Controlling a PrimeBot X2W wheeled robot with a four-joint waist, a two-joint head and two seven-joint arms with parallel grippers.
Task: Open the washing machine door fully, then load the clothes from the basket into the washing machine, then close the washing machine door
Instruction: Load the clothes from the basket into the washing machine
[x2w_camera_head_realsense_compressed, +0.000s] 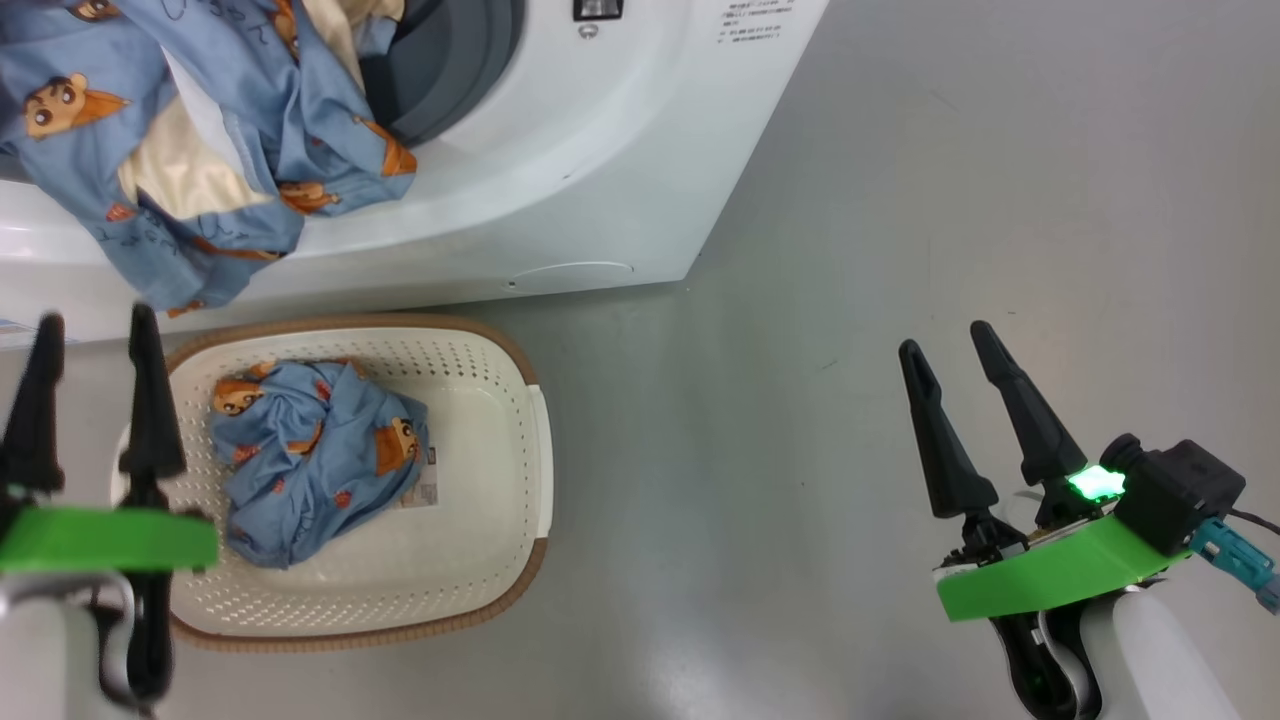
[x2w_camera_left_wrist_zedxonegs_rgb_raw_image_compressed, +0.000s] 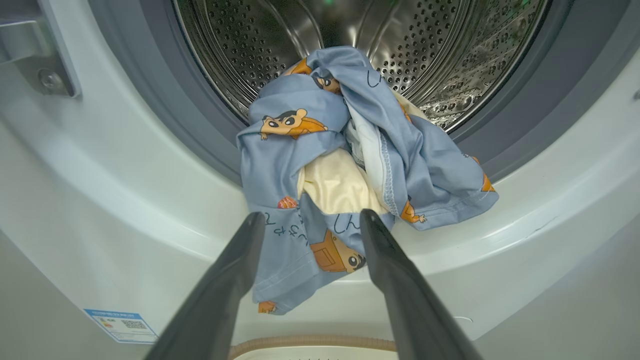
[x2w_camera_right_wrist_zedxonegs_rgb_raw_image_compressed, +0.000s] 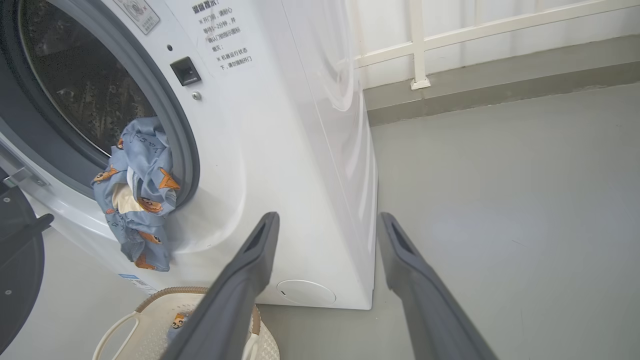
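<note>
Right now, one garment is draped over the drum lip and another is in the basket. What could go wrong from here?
1. The hanging garment lies over the gasket, partly outside the drum. It may slip down, or get pinched if the washing machine door swings shut.
2. A bundled garment sits in the basket. Closing now would leave it unloaded.

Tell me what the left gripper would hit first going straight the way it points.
Probably the clothes hanging out of the washing machine; the left gripper points right at them, though depth is unclear.
</note>
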